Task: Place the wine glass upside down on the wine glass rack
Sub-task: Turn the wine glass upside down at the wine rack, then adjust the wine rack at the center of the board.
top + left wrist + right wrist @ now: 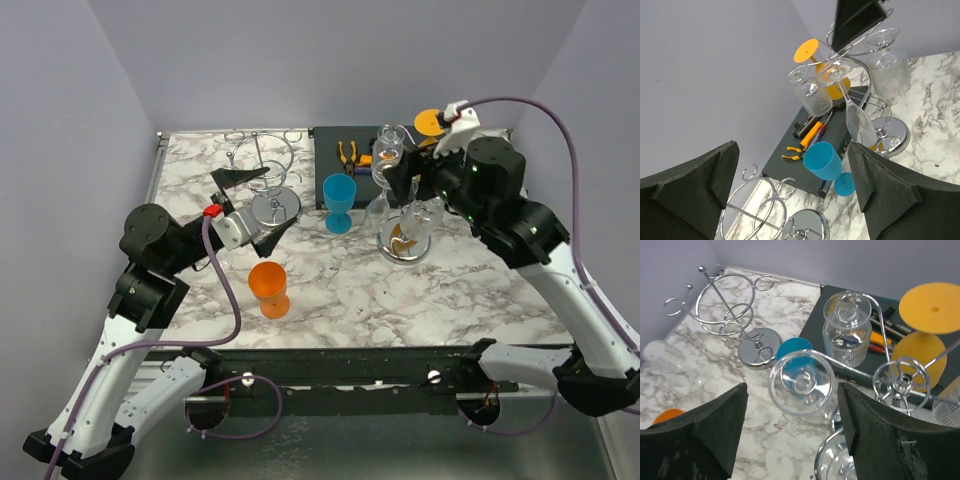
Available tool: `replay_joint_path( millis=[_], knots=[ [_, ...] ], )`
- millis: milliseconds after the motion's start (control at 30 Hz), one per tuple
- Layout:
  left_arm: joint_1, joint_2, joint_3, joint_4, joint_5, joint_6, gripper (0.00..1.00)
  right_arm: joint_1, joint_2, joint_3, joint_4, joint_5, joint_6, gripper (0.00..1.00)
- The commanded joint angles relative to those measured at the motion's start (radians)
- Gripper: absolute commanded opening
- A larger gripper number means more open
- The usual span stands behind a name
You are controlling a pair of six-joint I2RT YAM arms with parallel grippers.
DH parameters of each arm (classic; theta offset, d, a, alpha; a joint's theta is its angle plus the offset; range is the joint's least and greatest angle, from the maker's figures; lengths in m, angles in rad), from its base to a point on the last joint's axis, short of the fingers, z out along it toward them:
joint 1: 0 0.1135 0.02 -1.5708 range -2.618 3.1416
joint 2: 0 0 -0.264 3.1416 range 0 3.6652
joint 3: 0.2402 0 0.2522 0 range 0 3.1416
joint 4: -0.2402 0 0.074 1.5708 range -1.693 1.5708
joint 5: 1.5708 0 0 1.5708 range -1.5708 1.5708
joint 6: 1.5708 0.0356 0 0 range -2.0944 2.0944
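A clear wine glass (801, 382) hangs foot-up and tilted on an arm of the chrome rack (900, 382) on the right; it also shows in the top view (378, 207) and the left wrist view (858, 121). My right gripper (792, 407) is open, with a finger on each side of the glass's foot and apart from it; in the top view it (412, 190) is just above the rack (403, 243). Two ribbed clear glasses (847, 332) and an orange glass (925, 335) hang there too. My left gripper (270, 203) is open and empty.
A second, bare chrome rack (258, 170) stands at the back left, under my left gripper. A blue glass (339, 202) stands upright in the middle, an orange one (269, 289) nearer the front. A black tray (345, 155) with pliers lies at the back.
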Motion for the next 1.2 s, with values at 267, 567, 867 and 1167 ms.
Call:
replay_joint_path(
  millis=[267, 567, 867, 1167],
  knots=[
    [0.004, -0.021, 0.022, -0.042, 0.017, -0.016, 0.99, -0.028, 0.19, 0.175, 0.081, 0.203, -0.256, 0.63],
    [0.004, -0.028, 0.02, -0.049, 0.023, -0.01, 0.99, -0.222, 0.18, 0.106, 0.054, 0.006, -0.196, 0.59],
    [0.003, -0.035, 0.027, -0.057, 0.018, -0.004, 0.99, -0.266, 0.169, 0.045, 0.059, -0.066, -0.173, 0.55],
    [0.004, -0.033, 0.026, -0.062, 0.019, 0.0, 0.99, -0.272, 0.16, -0.026, 0.067, -0.05, -0.175, 0.5]
  ],
)
